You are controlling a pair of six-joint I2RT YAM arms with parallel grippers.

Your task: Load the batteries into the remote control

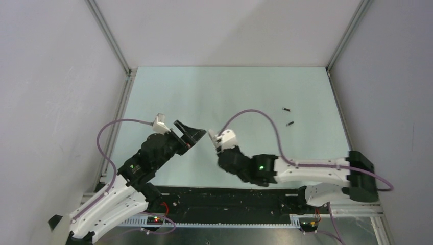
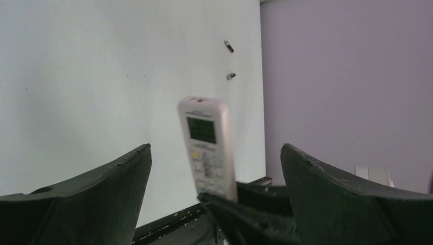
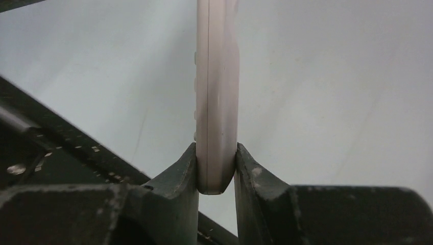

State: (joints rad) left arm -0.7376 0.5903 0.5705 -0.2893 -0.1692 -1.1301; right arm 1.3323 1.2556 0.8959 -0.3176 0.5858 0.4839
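The right gripper (image 3: 217, 163) is seen clamped on the lower end of the remote control (image 3: 217, 76), one finger pressed to its button face and the other to its plain back, so that the handset is held off the table (image 1: 230, 92) and shown edge-on in the right wrist view. Facing it, the left gripper (image 1: 193, 133) is held with its jaws spread wide and nothing between them; in its own view the remote's greenish screen and buttons are turned toward it, framed by the two open fingers. The back of the handset is turned away from that camera, and whether the cover is on the recess cannot be told. The batteries (image 1: 289, 116) are left lying on the table toward the far right, close to one another but not touching, and well apart from both grippers. The step in hand is judged to be the presenting of the remote between the arms, with no battery picked up yet. For the next move, the back recess would have to be exposed and steadied, probably by a grip from the open left gripper, before a battery can be fetched and seated.
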